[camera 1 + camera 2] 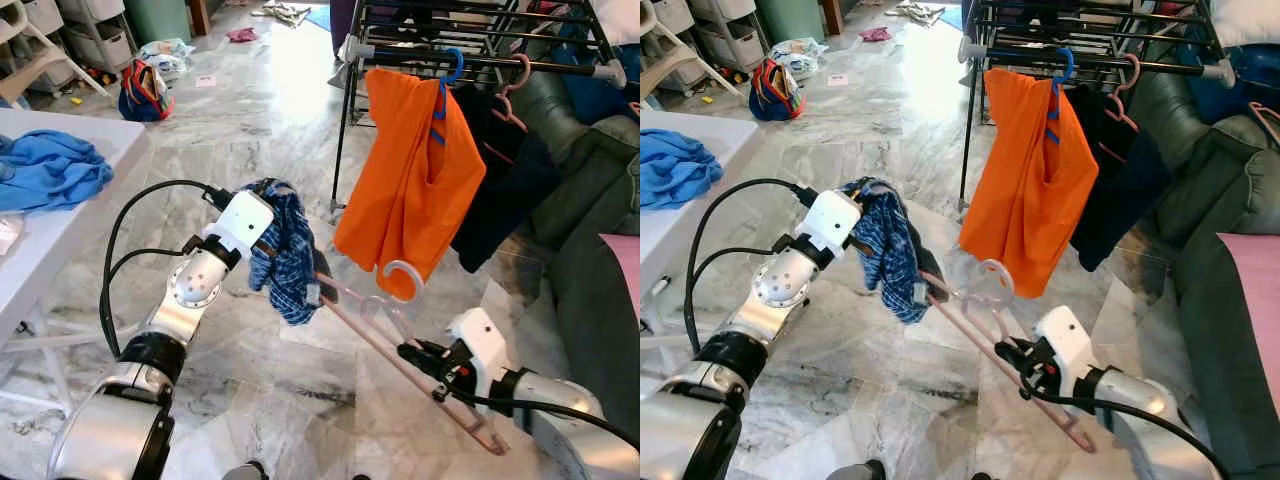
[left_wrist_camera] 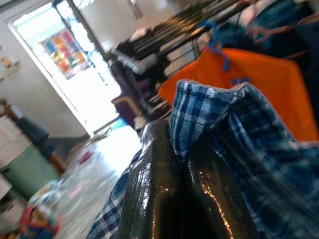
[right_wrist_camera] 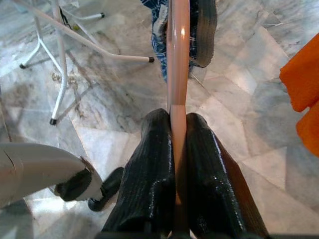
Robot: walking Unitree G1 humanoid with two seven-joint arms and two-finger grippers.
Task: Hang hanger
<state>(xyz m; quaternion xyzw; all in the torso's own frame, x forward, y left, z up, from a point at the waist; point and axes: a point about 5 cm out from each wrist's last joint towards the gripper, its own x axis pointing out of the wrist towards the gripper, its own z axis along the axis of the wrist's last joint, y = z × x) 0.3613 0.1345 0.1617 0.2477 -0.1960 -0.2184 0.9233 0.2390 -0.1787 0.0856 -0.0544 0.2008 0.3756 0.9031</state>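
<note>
While right claw (image 3: 175, 149) pinches slim pink hanger (image 1: 400, 345), left claw (image 2: 182, 189) clamps plaid cloth (image 1: 285, 250).

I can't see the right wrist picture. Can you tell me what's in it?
The right gripper has its black jaws shut on a pink hanger, which points away toward a blue checked cloth. Below lies the grey marble floor, with an orange garment at one edge.

Shirt (image 1: 283, 250) left of hanger (image 1: 400, 345); rack (image 1: 480, 50) behind.
</note>
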